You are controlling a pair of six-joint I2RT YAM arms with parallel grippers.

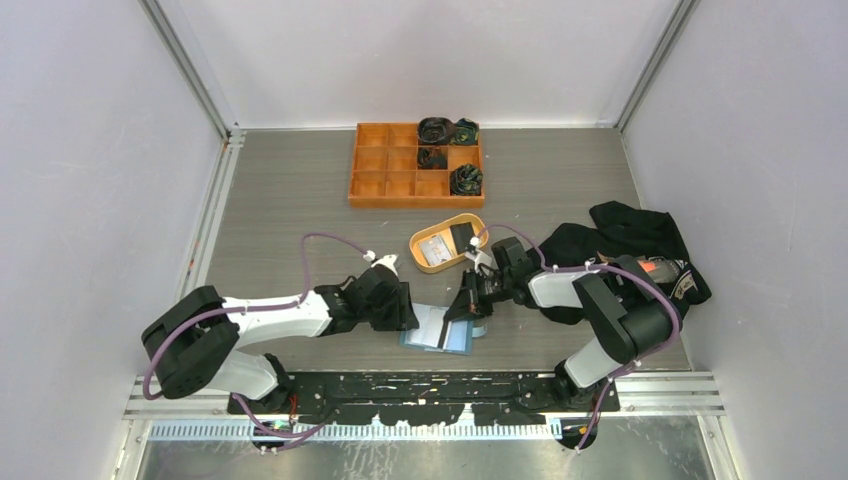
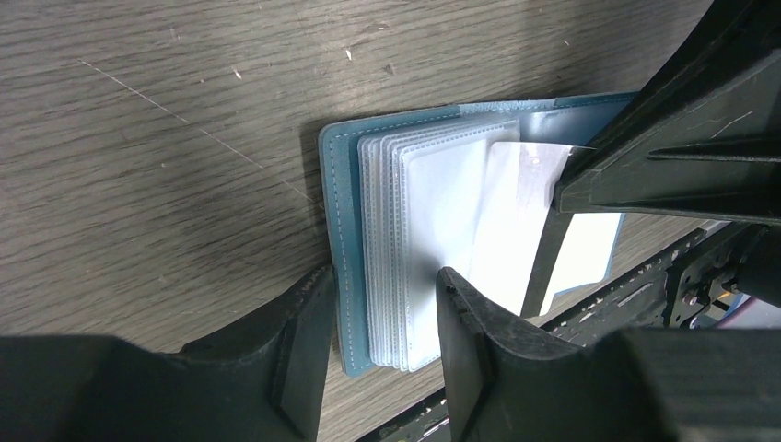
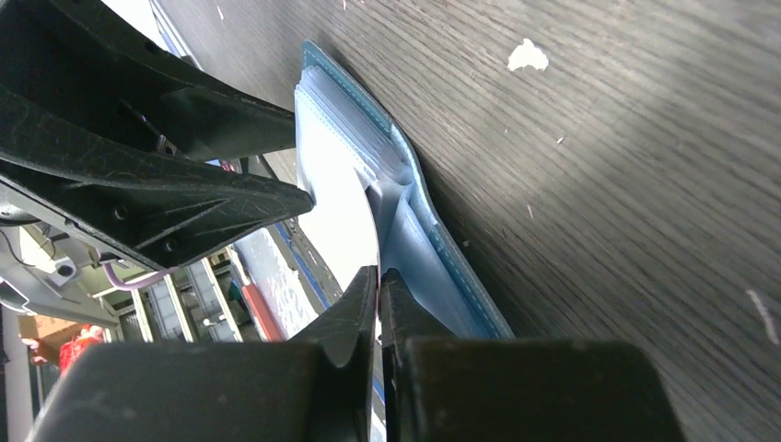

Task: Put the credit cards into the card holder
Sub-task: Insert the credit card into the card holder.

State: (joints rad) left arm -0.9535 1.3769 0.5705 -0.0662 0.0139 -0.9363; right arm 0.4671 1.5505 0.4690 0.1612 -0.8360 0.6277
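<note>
Two right fingers [image 3: 345, 322] pinch a white card [image 2: 516, 212], a long edge pointing toward the left arm and into the clear sleeves of the blue card holder [image 2: 343, 230], which lies open on the surface [image 2: 138, 184] between the arms. Half spread, the left fingers [image 2: 308, 350] straddle the holder's outer edge; whether the card's edge sits inside a sleeve seems unclear.

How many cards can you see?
3. A white card is pinched in the right gripper over the open blue card holder; a grey card and a black card lie in the tan dish. More could be hidden underneath those.
</note>
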